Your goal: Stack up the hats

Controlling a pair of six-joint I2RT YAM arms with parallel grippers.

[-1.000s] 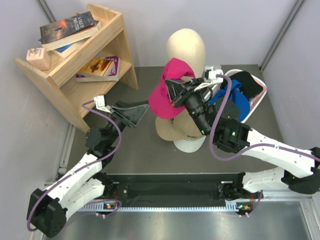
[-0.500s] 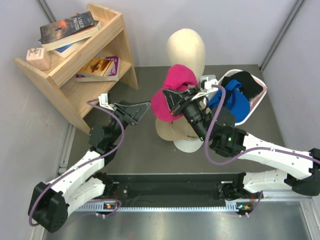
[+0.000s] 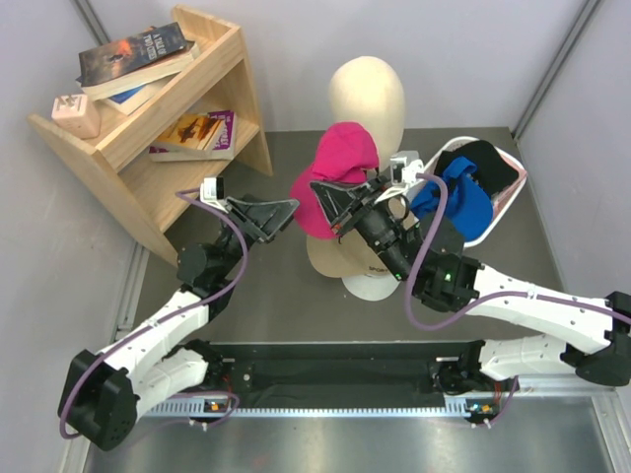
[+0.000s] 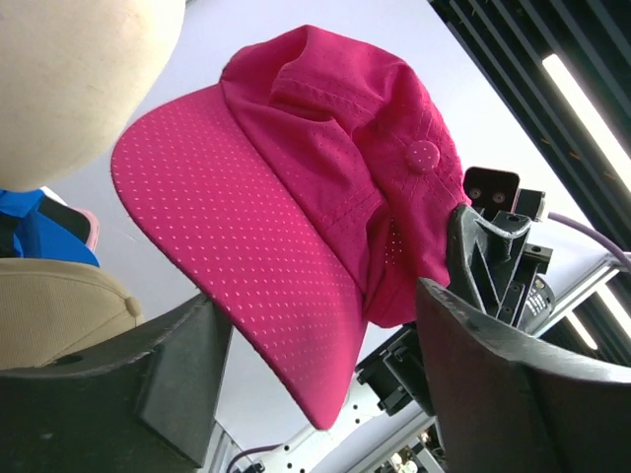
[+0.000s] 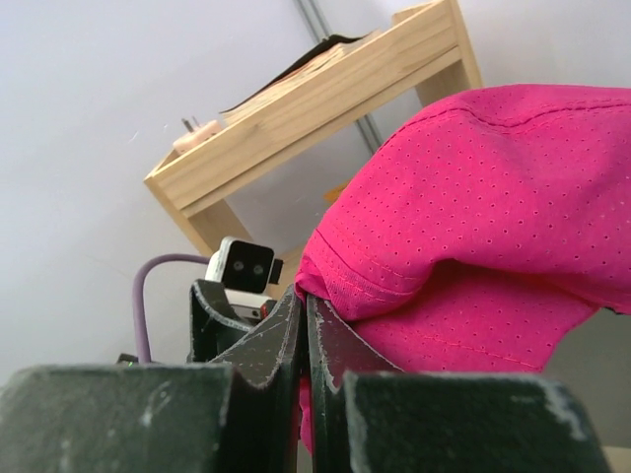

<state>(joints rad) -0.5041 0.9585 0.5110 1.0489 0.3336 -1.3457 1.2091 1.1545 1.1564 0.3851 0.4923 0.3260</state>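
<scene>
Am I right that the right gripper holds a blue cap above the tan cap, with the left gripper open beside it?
No: the right wrist view shows the right gripper shut on a magenta cap, not blue. It is above the tan cap, with the left gripper open beside it.

Text you can read
You see lettering on the book covers (image 3: 133,54) at ten o'clock, and the top one reads "A Tale of Two Cities".

The right hand (image 5: 304,313) pinches the magenta hat (image 5: 493,227) before a wooden shelf (image 5: 325,103).
</scene>
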